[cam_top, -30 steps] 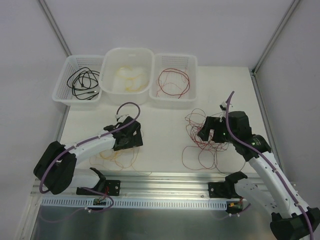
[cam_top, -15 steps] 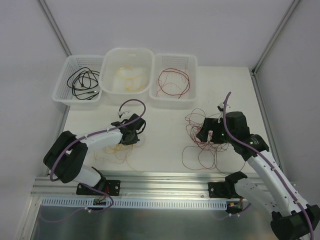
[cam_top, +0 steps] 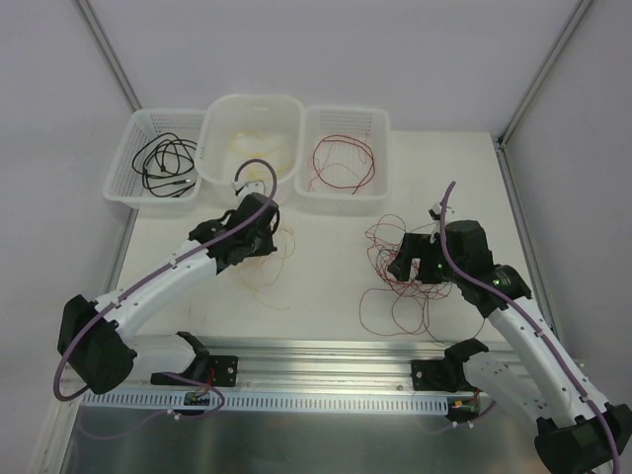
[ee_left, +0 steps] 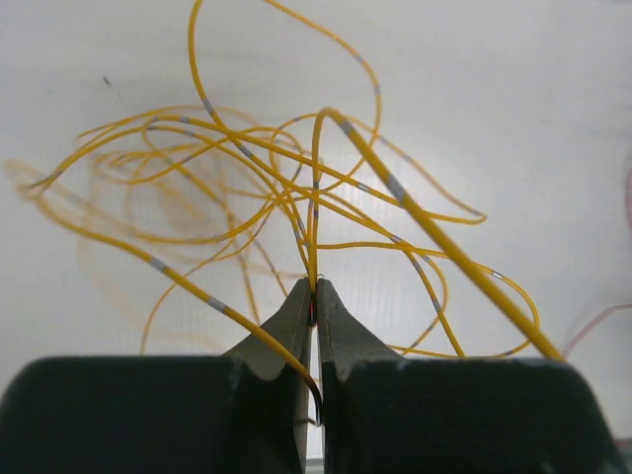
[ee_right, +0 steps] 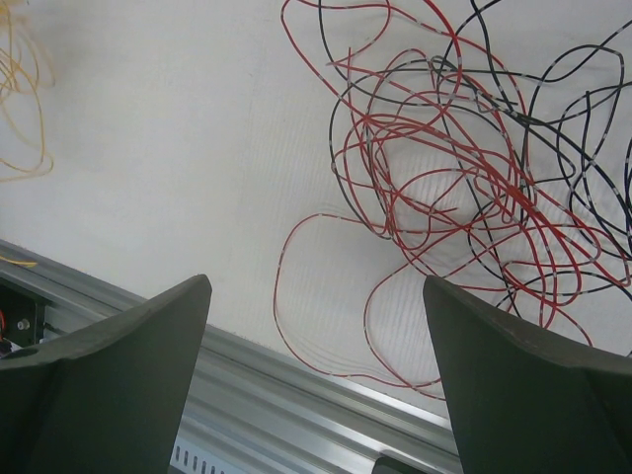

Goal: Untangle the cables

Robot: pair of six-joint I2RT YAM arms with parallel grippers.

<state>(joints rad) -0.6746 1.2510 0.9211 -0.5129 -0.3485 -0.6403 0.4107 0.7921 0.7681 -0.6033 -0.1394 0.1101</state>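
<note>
Left wrist view: left pincer [ee_left: 314,292] clenched on yellow cables [ee_left: 415,208], seemingly light, springy, snag-prone. Best gripped at one free loop; right pincer [ee_right: 316,286] released above red-black tangle [ee_right: 474,168].

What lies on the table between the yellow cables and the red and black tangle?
Nothing. In the top view, the table is bare between the yellow cables and the red and black tangle.

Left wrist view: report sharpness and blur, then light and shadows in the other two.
Left wrist view: thin yellow wires pinched in the shut left gripper are crisp at the tips, the far loops soft and smeared. Right wrist view: tangled red and black wires sharp, shadows faint. Top external view: even, soft light on the white table, no glare.
</note>
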